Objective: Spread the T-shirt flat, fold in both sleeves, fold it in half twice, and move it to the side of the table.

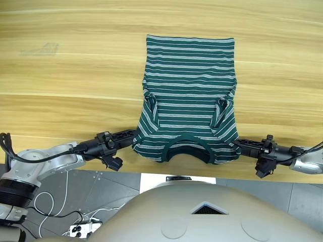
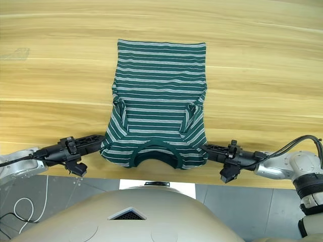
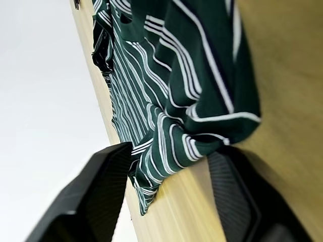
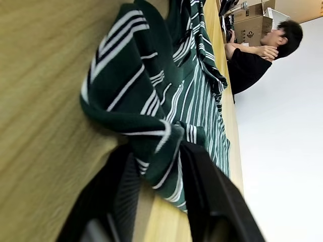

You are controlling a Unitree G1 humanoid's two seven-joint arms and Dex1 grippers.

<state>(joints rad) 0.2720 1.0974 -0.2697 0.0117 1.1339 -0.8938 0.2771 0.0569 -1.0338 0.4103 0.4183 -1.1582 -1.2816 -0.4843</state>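
The left hand (image 3: 171,151) pinches one shoulder corner of the T-shirt (image 1: 189,80) and the right hand (image 4: 156,151) pinches the other. Both are at the near edge of the desk (image 1: 75,75), where the collar end lies with the sleeves tucked in. The first half-fold looks due, so I would raise both corners level and together, carry them straight to the far hem, and lay edge on edge without disturbing the sleeves.
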